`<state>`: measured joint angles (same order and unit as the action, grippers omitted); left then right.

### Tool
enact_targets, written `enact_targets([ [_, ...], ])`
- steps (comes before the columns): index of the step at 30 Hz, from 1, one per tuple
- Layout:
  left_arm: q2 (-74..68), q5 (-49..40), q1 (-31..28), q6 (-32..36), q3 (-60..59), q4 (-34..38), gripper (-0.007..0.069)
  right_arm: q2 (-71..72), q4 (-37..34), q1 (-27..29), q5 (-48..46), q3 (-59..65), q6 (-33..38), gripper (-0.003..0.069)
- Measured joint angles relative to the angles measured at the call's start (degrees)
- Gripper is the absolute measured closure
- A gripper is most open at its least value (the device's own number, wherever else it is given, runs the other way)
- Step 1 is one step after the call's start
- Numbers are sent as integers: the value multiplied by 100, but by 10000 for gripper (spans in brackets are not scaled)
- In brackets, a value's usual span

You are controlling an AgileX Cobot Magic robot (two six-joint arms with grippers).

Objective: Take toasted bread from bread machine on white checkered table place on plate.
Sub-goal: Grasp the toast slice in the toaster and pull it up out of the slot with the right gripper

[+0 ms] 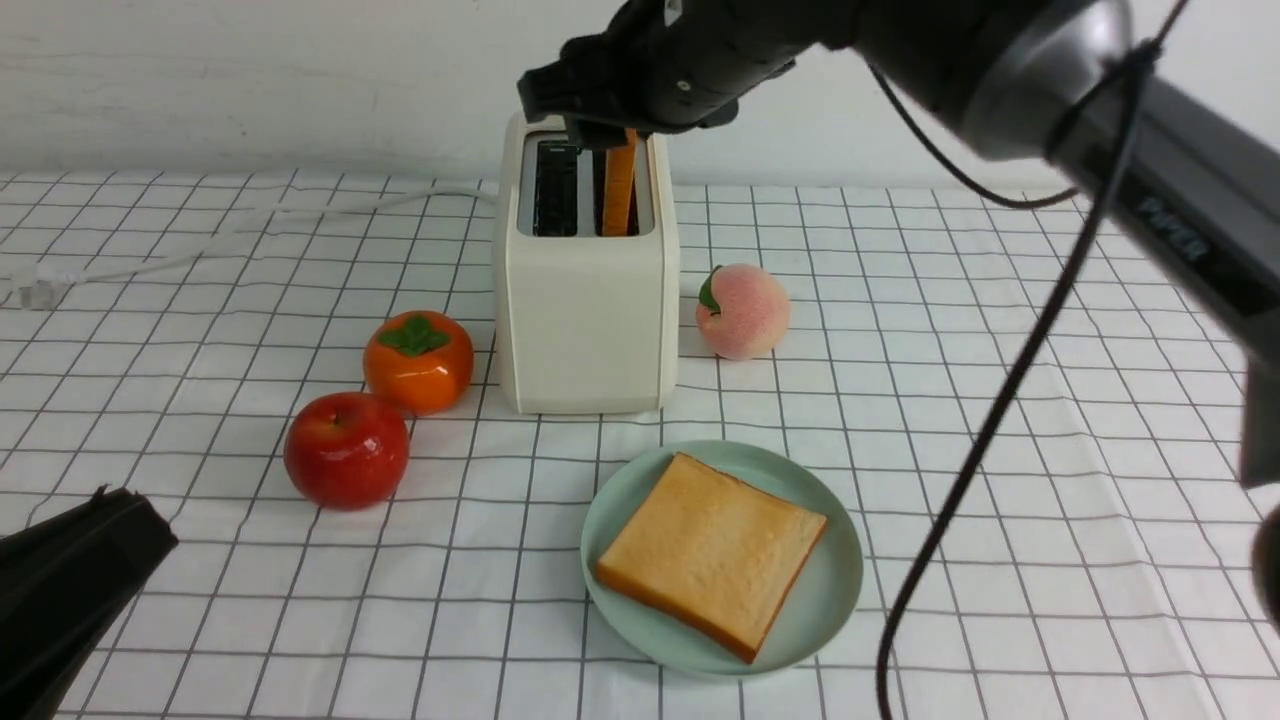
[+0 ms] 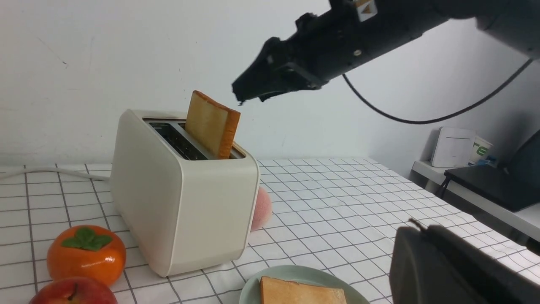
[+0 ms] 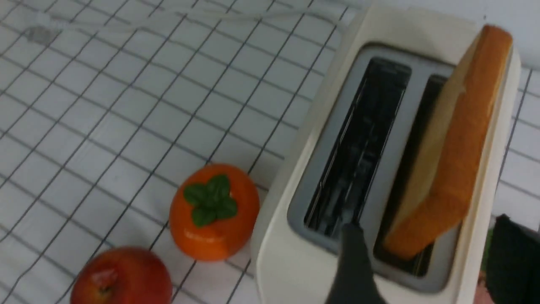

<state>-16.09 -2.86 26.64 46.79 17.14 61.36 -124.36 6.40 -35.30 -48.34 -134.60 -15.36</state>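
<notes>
Nearest, the left gripper [image 1: 70,565] hangs well above the table at the near left, closed and presumably parked clear since this step needs one arm. Beyond it, one toasted bread slice [image 1: 712,562] lies flat on the plate [image 1: 845,585]. Farther back, the bread machine [image 1: 590,320] stands on the white checkered table [image 1: 1000,450] with the second slice [image 1: 619,185] upright in its right-hand slot. The right gripper [image 1: 603,128] hangs just above, its fingers [image 3: 353,257] spread either side of the crust and clasping nothing, apparently aligned to pinch the exposed top edge.
</notes>
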Motion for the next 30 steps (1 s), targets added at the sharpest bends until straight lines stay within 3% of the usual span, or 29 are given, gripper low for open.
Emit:
enact_targets([
  [4,0,-6,0,0,0,0,635,-419,464,129,666,-50,-417,165],
  [8,0,-6,0,0,0,0,634,-648,645,267,904,-50,-743,200],
  [21,0,-14,0,0,0,0,626,-855,599,386,1315,-50,-911,534],
  [30,0,-14,0,0,0,0,626,-426,581,386,1386,-50,-918,545],
])
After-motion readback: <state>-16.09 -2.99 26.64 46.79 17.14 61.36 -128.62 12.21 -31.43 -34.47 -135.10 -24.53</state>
